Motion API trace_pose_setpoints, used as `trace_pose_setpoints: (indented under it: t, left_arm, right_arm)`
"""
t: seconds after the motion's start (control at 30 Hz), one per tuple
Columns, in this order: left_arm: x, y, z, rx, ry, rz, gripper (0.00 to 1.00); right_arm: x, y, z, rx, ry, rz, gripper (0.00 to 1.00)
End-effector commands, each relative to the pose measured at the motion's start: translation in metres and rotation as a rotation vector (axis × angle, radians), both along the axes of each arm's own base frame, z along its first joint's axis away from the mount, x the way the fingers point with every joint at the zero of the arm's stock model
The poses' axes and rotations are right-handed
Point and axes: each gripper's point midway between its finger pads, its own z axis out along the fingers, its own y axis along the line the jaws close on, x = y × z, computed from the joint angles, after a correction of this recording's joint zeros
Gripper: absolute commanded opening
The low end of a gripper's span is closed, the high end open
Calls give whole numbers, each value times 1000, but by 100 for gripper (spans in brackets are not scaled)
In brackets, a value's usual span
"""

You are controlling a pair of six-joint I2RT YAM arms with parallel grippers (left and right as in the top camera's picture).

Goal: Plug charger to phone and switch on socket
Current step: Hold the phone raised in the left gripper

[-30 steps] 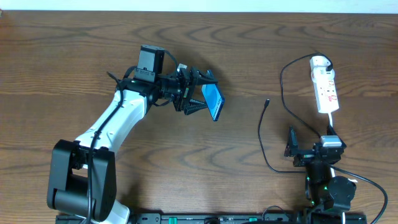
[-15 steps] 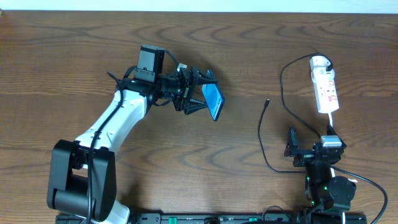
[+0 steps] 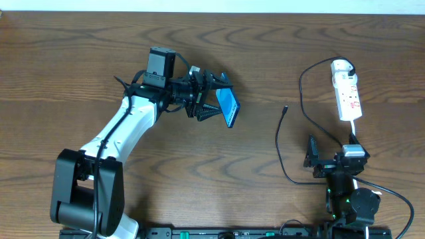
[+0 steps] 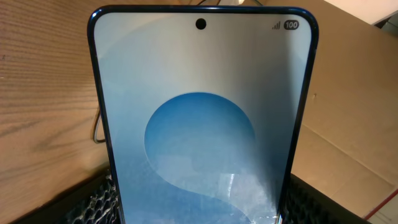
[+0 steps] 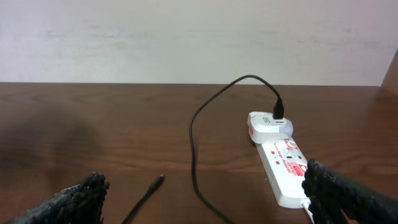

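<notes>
My left gripper [image 3: 211,97] is shut on the phone [image 3: 228,107], gripping it by its two long edges and holding it tilted above the table left of centre. In the left wrist view the phone [image 4: 202,118] fills the frame, blue swirl on its screen, with a finger [image 4: 93,202] pressed against each side. The charger cable [image 3: 282,143] lies on the table, its plug tip [image 3: 285,107] free; the tip [image 5: 158,180] shows between my right fingers. The socket [image 3: 346,91] lies at the far right. My right gripper [image 3: 310,154] is open and empty near the front edge.
The charger's adapter [image 5: 277,118] sits plugged into the socket's rounded end [image 5: 267,124]. A thick white cord [image 3: 353,129] runs from the socket toward the right arm's base. A pale wall [image 5: 186,37] stands behind the table's far edge.
</notes>
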Motion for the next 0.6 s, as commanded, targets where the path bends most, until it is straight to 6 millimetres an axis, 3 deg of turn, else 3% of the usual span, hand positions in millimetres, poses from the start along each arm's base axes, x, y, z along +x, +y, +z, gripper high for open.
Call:
trace_pose_setpoints:
  t: [0.0,0.57]
  left_arm:
    - [-8,-2,22,-58,-56,-52,76]
    - [-14,-3,28,-95,-53,-87,76]
  right_arm:
    - [0,0,0,-11,-1,3,99]
    - [0,0,0,-11,-1,3,99]
